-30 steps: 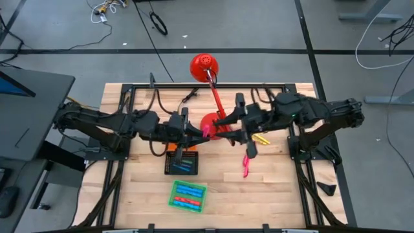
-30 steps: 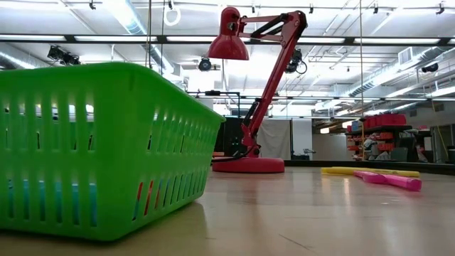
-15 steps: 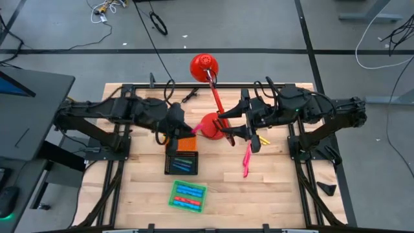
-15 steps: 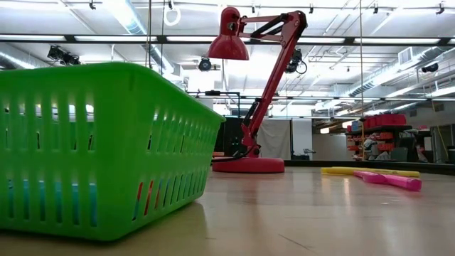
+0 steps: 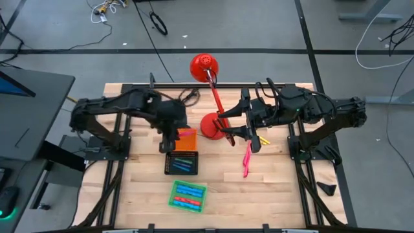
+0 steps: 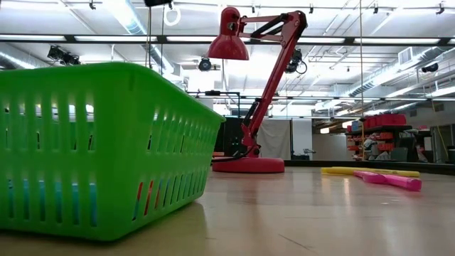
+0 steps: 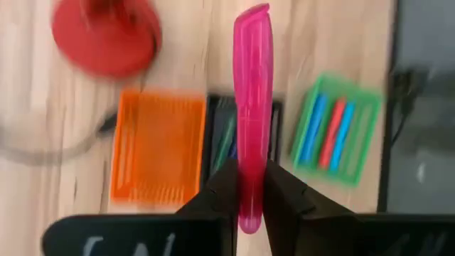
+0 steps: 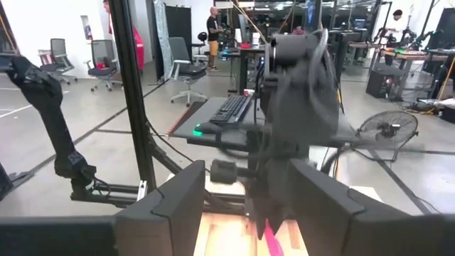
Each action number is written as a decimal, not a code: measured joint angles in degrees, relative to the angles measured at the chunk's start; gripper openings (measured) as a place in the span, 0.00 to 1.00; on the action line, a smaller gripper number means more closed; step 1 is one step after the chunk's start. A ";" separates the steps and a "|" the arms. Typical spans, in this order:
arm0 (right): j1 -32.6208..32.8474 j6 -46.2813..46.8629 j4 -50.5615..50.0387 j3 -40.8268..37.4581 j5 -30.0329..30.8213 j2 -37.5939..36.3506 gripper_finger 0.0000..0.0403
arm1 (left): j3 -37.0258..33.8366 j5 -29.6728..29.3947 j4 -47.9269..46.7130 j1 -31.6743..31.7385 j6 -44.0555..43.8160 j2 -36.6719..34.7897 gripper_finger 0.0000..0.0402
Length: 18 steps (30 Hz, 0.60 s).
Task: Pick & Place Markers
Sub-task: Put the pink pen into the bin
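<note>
The left gripper [image 7: 249, 195] is clamped on a pink marker [image 7: 252, 107] near 1 end, above the orange tray [image 7: 158, 146]. Light, stiff, smooth: mid-barrel holds steadier. The right gripper's [image 8: 242, 206] fingers stand apart, empty.

Around our wooden table [image 5: 272, 188] we see grey floor [image 5: 259, 26] with black cables [image 5: 158, 23]. Behind, upper frame, long ceiling lights [image 6: 128, 14]; office chairs [image 8: 186, 67] and a floor fan [image 8: 386, 131] stand farther off.
</note>
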 joint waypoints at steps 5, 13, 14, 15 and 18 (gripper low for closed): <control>-0.11 -0.04 -0.02 0.00 0.00 0.00 0.50 | 2.26 0.01 -9.52 -0.07 2.07 5.14 0.10; -0.46 -0.07 -0.62 0.00 0.02 0.00 0.50 | 2.28 0.95 -9.37 -0.61 1.99 5.62 0.10; -0.46 -0.09 -0.72 0.00 0.00 0.00 0.50 | 2.28 0.69 -9.37 -0.61 1.83 5.62 0.10; -0.48 -0.15 -0.81 0.00 0.00 0.00 0.50 | 2.28 0.13 -9.34 -0.86 1.57 5.62 0.10; -0.48 -0.17 -0.94 0.00 0.02 0.00 0.50 | -0.05 -2.18 -7.34 -2.47 1.35 5.47 0.10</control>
